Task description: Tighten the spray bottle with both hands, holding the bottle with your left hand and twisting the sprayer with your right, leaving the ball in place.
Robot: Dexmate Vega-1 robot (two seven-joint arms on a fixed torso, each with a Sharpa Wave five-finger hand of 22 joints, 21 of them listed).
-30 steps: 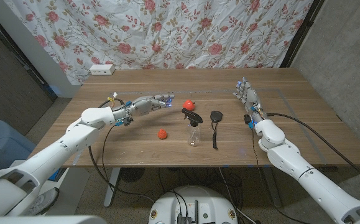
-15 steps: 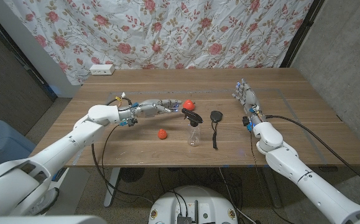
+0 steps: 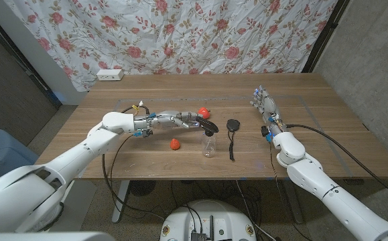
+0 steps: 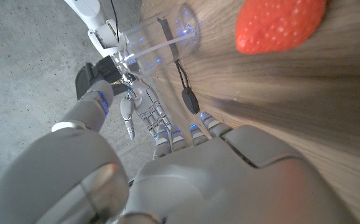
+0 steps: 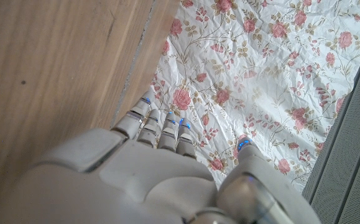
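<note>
Floral cloth (image 3: 180, 33) with red roses hangs behind a wooden bench (image 3: 147, 161), and a white power strip (image 3: 110, 74) sits at the bench's far left edge. Grey wall closes the room on the right side.

Near the middle of the bench stands the clear spray bottle (image 3: 209, 144), upright, with its black sprayer (image 3: 207, 124) on top. A small red toy strawberry (image 3: 174, 143) lies on the wood just left of the bottle, apart from it. A red strawberry-like thing (image 3: 203, 111) lies behind the sprayer, and a black object with a cord (image 3: 232, 125) lies just right of the bottle.

The left hand (image 3: 180, 120) reaches across from the left, its fingers (image 3: 195, 120) stretched out and apart, tips close to the sprayer; whether they touch it cannot be told. It holds nothing.

The right hand (image 3: 264, 100) stands well apart from the bottle, near the bench's far right, fingers straight and empty, pointing toward the cloth.
</note>
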